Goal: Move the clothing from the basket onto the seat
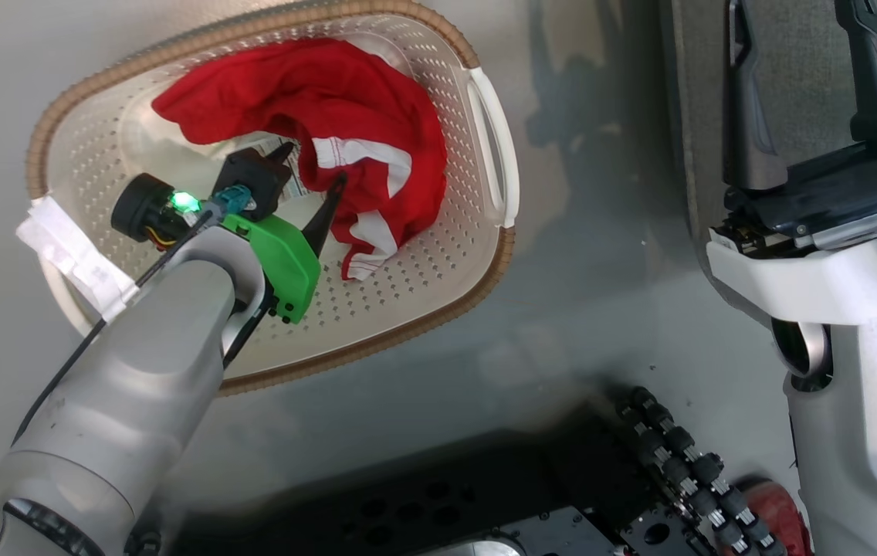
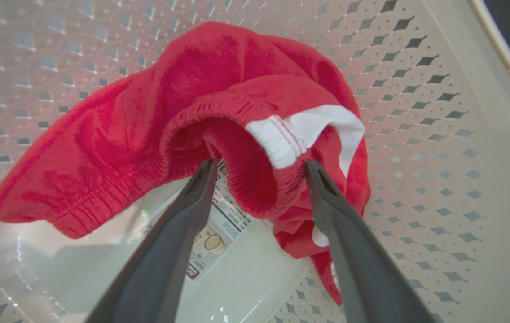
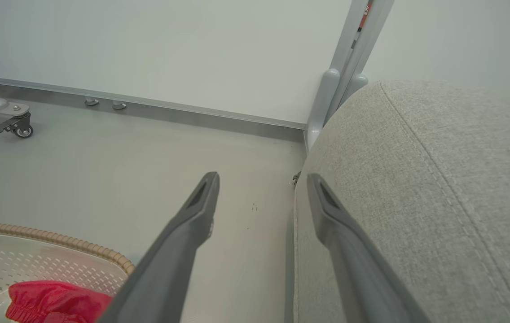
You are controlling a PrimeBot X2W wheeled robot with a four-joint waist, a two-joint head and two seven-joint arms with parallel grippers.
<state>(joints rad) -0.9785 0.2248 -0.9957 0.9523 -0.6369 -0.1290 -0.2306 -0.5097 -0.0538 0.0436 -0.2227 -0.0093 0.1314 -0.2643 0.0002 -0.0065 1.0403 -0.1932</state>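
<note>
The cream basket point(image 1: 438, 255) stands on the floor at the upper left of the head view. Red clothing point(image 1: 330, 100) with white panels lies bunched inside it. My left gripper point(image 1: 313, 166) reaches down into the basket, open. In the left wrist view its fingers point(image 2: 192, 202) straddle the elastic waistband of the clothing point(image 2: 116, 134), just above the paper label point(image 2: 219, 224) on the basket's bottom. My right gripper point(image 1: 801, 46) stands open and empty over the edge of the grey seat point(image 1: 801, 116). The right wrist view shows the seat point(image 3: 439, 202) beside that gripper point(image 3: 261, 179), with the basket point(image 3: 57, 237) at the lower left.
My dark wheeled base point(image 1: 485, 494) and a black cable chain point(image 1: 685, 463) fill the lower middle. A white strip point(image 1: 72, 255) hangs from my left arm over the basket's left end. Behind the seat are a wall, a grey post point(image 3: 345, 89) and a caster point(image 3: 21, 130).
</note>
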